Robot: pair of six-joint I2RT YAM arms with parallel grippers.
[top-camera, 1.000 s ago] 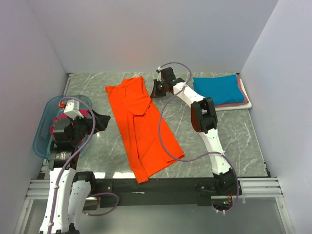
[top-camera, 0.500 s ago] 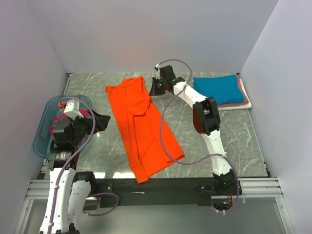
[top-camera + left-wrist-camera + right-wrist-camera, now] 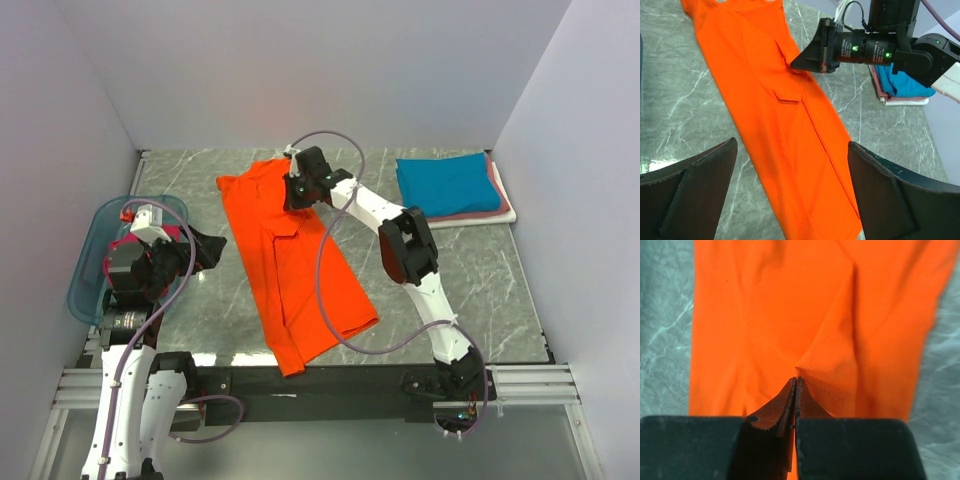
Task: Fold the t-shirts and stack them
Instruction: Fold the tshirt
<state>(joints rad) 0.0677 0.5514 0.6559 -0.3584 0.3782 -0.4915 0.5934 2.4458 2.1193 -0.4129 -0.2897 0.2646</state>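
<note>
Orange t-shirt (image 3: 290, 270): lies folded into a long strip on the marble table (image 3: 480, 290), running slantwise from the back edge left of the middle down to the near edge, where its end hangs just over.
Right gripper (image 3: 293, 192): jaws pressed together on a small peak of the orange cloth – at the strip's right edge, near the back.
Left gripper (image 3: 792, 145): jaws spread wide, nothing between them – hanging above the table's left side, apart from the shirt.
Folded stack: teal t-shirt (image 3: 445, 183) on top, pink and white edges under it, at the back right corner.
Blue tub (image 3: 85, 270): at the left edge, partly under the left arm.
</note>
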